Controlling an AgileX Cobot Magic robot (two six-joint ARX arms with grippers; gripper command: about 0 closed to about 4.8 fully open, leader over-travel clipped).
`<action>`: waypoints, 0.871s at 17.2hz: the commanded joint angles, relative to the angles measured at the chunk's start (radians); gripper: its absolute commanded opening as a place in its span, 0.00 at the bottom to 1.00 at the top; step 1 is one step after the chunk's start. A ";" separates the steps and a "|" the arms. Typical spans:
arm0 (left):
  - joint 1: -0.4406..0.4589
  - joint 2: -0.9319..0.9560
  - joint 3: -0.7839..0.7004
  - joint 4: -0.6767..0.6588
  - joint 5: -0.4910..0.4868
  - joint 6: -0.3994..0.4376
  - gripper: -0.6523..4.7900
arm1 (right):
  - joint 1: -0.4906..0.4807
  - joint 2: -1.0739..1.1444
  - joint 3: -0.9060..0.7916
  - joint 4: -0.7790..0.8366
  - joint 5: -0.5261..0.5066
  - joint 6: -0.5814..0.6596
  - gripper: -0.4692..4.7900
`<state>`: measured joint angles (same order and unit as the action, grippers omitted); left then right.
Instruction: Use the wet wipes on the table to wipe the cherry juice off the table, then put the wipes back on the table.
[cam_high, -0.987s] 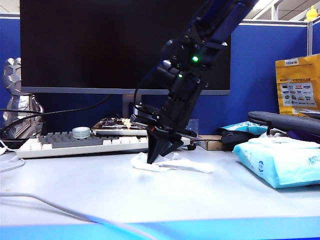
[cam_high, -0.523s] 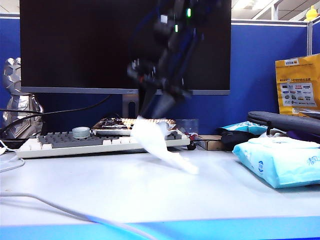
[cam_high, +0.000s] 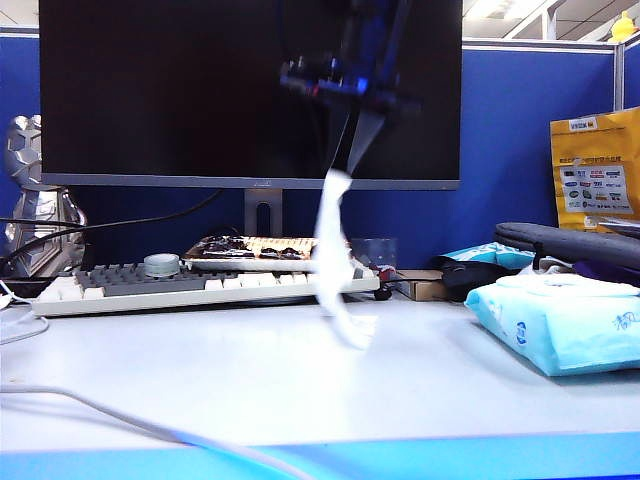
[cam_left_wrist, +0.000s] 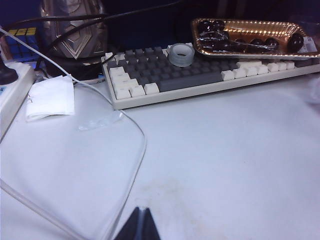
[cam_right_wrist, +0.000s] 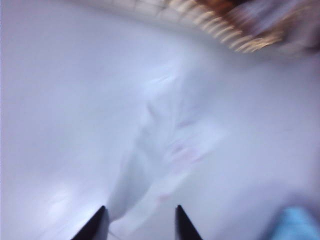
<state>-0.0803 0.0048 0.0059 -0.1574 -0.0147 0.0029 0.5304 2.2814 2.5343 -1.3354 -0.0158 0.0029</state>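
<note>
Right gripper is high in front of the monitor, jaws apart in the wrist view; the wet wipes hang from one finger, likely stuck by moisture, not pinched. Sheet is drawn into a long white strip, faint pink marks, its lower end just above the table near the keyboard. Left gripper is parked low, tips together, holding nothing.
</note>
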 joint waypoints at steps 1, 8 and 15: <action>0.000 -0.003 0.000 -0.013 0.000 -0.003 0.11 | 0.022 -0.028 0.113 -0.003 -0.142 0.027 0.44; 0.000 -0.003 0.000 -0.013 0.000 -0.003 0.11 | 0.025 -0.068 0.305 0.103 -0.222 0.057 0.72; 0.000 -0.003 0.000 -0.013 0.000 -0.003 0.11 | 0.016 -0.068 0.305 0.074 -0.297 0.078 0.82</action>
<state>-0.0803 0.0048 0.0059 -0.1574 -0.0147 0.0029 0.5446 2.2196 2.8338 -1.2785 -0.2001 0.0753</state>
